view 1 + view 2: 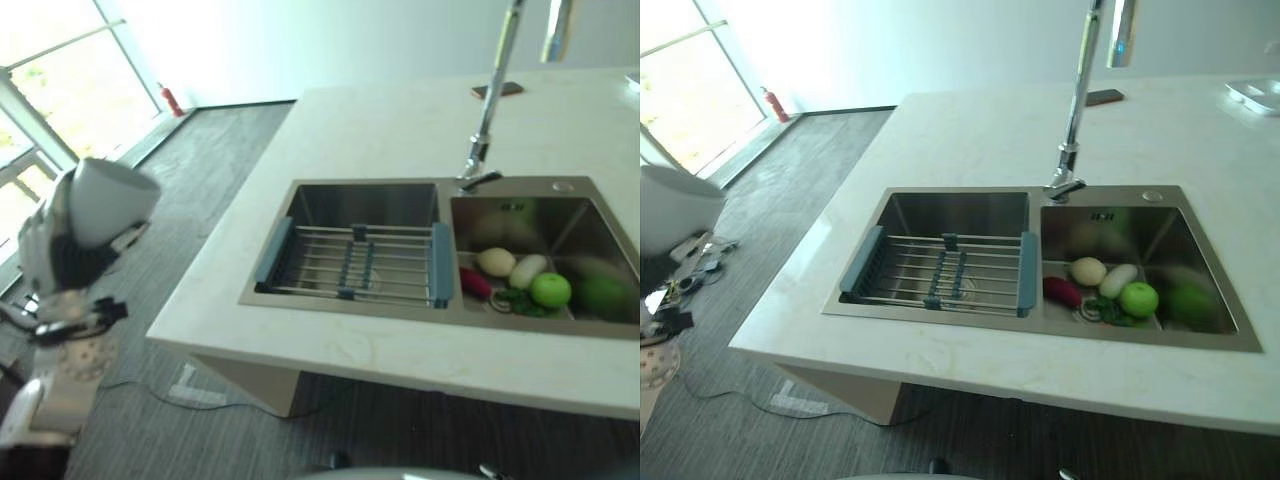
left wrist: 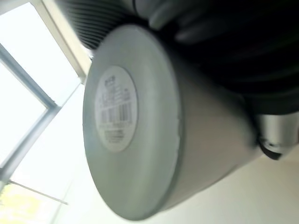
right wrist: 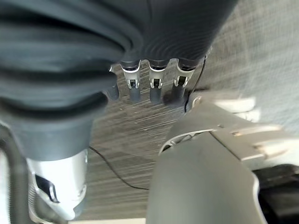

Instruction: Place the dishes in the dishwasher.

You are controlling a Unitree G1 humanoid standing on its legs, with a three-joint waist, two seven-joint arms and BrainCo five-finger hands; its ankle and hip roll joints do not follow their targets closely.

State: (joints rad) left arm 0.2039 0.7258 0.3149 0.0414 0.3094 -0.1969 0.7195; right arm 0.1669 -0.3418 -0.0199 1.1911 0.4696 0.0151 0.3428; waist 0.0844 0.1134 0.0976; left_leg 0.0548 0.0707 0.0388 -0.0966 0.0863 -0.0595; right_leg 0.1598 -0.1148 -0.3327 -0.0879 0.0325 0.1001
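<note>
The left robot hand (image 1: 62,262) is gripping a white cup (image 1: 105,200), fingers wrapping its side, out over the floor to the left of the table (image 1: 390,130). The cup's labelled base (image 2: 114,109) is facing the wrist camera; its inside is hidden. The right robot hand (image 3: 149,88) is hanging over the floor with fingers relaxed. Far to the right of the cup, a sink (image 1: 940,205) is holding a rack (image 1: 940,270), and the next basin (image 1: 1160,230) is holding vegetables (image 1: 1110,285).

Pale grey bowl (image 1: 108,200) raised left of counter (image 1: 400,130)
</note>
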